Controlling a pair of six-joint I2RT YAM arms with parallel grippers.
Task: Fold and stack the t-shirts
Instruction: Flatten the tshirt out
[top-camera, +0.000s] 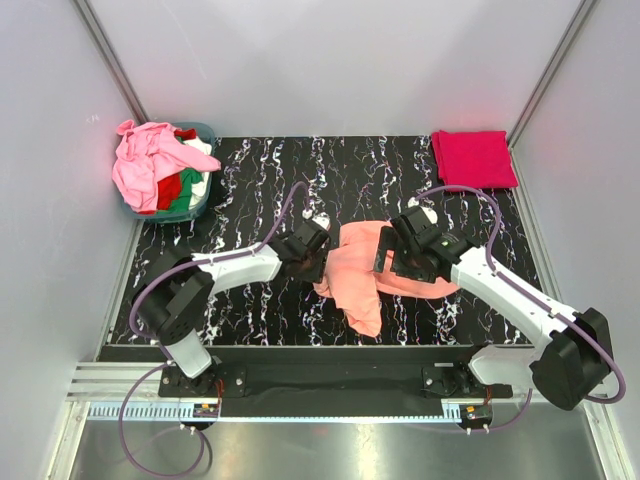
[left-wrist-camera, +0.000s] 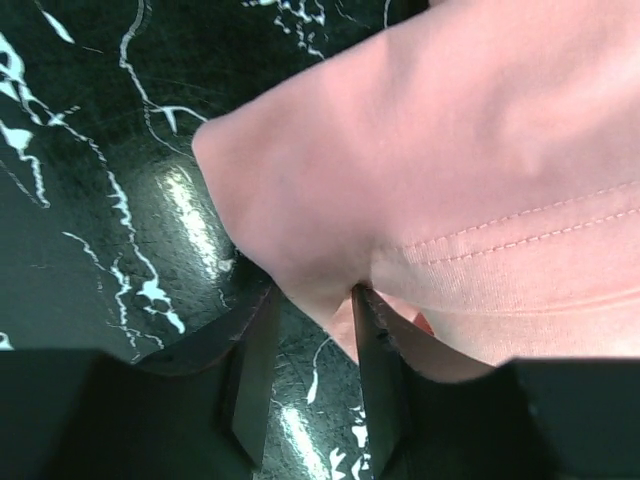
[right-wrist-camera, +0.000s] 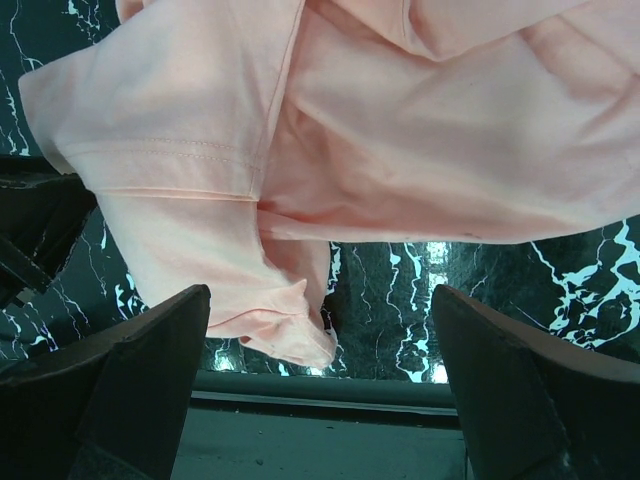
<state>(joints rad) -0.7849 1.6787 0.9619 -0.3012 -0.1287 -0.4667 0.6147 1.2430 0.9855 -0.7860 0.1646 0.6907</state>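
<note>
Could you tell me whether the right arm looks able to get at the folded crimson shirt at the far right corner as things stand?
Probably yes. The folded crimson shirt lies alone on the right arm's side, with bare tabletop between. The right gripper is open and holds nothing, though it hangs over the salmon shirt.

Both arms have white plastic link shells w/ chunky black joint housings, purple cables looping from base to wrist, black bases on a black rail, plus matte black two-finger left gripper (left-wrist-camera: 310, 345) & right gripper (right-wrist-camera: 320, 390).

Laboratory test cell: plain white enclosure walls (top-camera: 330, 60), aluminium frame rail (top-camera: 300, 405), and a black marbled worktop (top-camera: 260, 170) carrying two bolted arms.
</note>
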